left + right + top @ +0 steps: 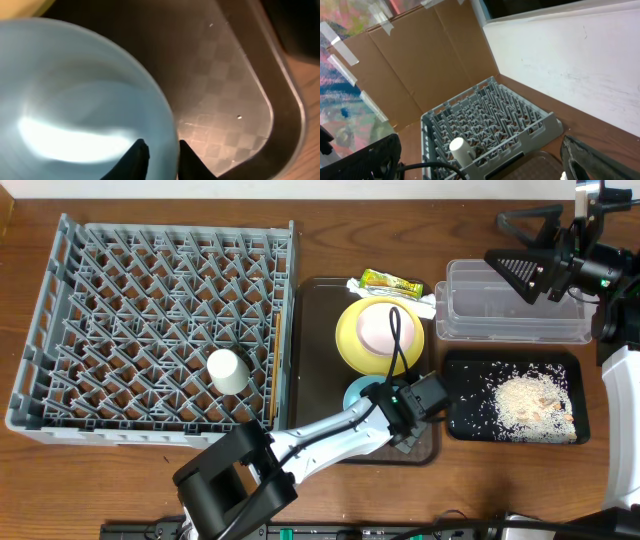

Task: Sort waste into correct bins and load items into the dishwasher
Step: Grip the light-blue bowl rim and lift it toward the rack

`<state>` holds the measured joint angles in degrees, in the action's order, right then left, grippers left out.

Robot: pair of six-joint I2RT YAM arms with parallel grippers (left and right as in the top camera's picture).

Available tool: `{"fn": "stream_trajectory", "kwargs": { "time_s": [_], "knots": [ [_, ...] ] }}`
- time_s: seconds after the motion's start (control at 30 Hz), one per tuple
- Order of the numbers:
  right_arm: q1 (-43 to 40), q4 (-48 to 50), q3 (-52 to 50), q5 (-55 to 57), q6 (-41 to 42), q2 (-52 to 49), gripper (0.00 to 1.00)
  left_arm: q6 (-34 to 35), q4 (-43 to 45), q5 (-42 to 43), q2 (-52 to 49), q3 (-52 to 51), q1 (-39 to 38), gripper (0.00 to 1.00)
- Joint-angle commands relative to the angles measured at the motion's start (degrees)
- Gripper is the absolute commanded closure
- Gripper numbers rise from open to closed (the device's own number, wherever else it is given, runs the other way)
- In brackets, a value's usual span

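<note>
We see the left claw [161,145] down at the near end of the dark brown serving tray [315,330], set narrow astride the rim of the light blue bowl [75,100]. One finger [136,157] is inside the bowl and the other is outside, against the wall. We cannot tell whether they already pinch the rim or only flank it. The bowl sits on the tray's checkered floor, near a rounded corner of the tray. Just beyond it on the same tray lies the yellow plate [350,345] with the pink bowl [375,330] resting in it. At the tray's far edge we find the yellow-green snack wrapper [390,281], lying against the white plastic packaging [427,304], which reaches toward the clear tub [510,335]. That tub stands on the bench to the right of the tray. Nearer us on that side is the black tray [465,365], with the rice grains [530,400] heaped and scattered over its right half. The right claw [525,245] hangs above the tub's far right end with its fingers spread wide and nothing between them. The grey dish rack [150,290] fills the left of the bench. The small white cup [228,370] stands among its pegs near the front right, and what look like the chopsticks [272,365] lie along its right side.
</note>
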<state>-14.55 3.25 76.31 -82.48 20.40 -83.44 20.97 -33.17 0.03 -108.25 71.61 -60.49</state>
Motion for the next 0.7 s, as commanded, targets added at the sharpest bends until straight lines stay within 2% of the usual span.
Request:
{"fn": "stream_trajectory", "kwargs": {
  "time_s": [0.0, 0.03, 0.07, 0.13, 0.4, 0.53, 0.67],
  "knots": [
    [-0.4, 0.0, 0.0, -0.1, 0.1, -0.2, 0.01, -0.1, -0.1, -1.2, 0.0, -0.8, 0.0, 0.81],
    [-0.4, 0.0, 0.0, -0.1, 0.1, -0.1, 0.01, -0.1, -0.1, -1.2, 0.0, -0.8, 0.0, 0.81],
    [-0.4, 0.0, 0.0, -0.1, 0.1, -0.2, 0.01, -0.1, -0.1, -1.2, 0.0, -0.8, 0.0, 0.87],
    [-0.4, 0.0, 0.0, -0.1, 0.1, -0.1, 0.01, -0.1, -0.1, -1.2, 0.0, -0.8, 0.0, 0.92],
    [-0.4, 0.0, 0.0, -0.1, 0.1, -0.2, 0.01, -1.8, -1.7, -1.2, 3.5, 0.7, 0.6, 0.93],
    [-0.4, 0.0, 0.0, -0.1, 0.1, -0.1, 0.01, -1.8, -4.2, -0.9, 12.4, 4.1, 4.9, 0.93],
    [-0.4, 0.0, 0.0, -0.1, 0.1, -0.1, 0.01, -1.8, -4.5, 0.4, 23.9, 5.0, 13.1, 0.93]
  ]
}}
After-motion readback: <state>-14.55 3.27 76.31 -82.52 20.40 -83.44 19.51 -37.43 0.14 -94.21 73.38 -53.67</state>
